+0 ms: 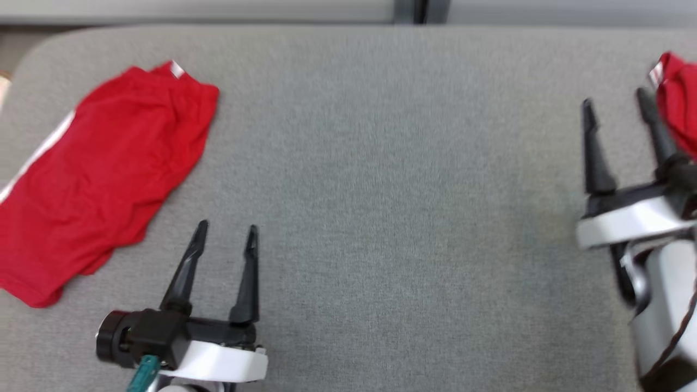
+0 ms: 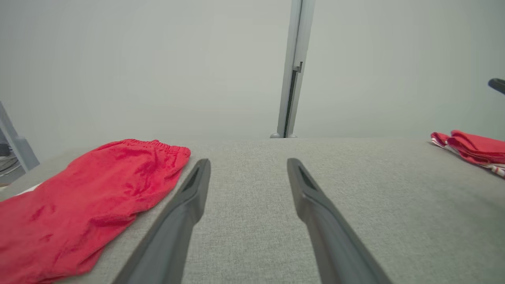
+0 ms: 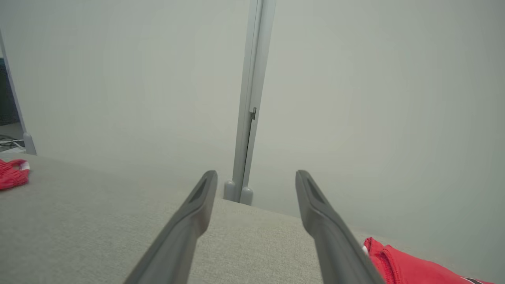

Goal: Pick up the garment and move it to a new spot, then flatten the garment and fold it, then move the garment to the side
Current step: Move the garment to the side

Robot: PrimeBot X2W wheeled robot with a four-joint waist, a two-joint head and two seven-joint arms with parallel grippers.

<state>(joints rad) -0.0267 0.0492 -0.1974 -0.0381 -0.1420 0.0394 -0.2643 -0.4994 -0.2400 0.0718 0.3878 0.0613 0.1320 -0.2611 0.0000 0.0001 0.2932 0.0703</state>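
- Grey felt-like tabletop (image 1: 381,163) fills most of my head view. Behind it I see a pale partition wall (image 2: 158,59) with a vertical post (image 2: 294,71) at its middle.
- On the robot's left lies the red garment (image 1: 103,174), spread fairly flat with some wrinkles. It has a white stripe along its outer edge and a small white tag at its far corner.
- From the left wrist camera I can make out its gathered elastic band at the far end.
- My left gripper (image 1: 227,226) sits just beside that garment's near right edge, apart from the cloth. Its two dark fingers are spread wide with nothing between them; bare grey table shows in the gap.
- A second red garment (image 1: 678,98) lies folded at the far right edge of the table, cut off by the frame, with white trim showing.
- My right gripper (image 1: 615,98) is near it, fingers parted and empty.
- From the right wrist camera that cloth lies just beside the outer finger, low on the right. I cannot tell whether the finger touches it.
- The two garments are well apart, with the whole middle of the table between them.
- The right arm looks slightly blurred in my head view.
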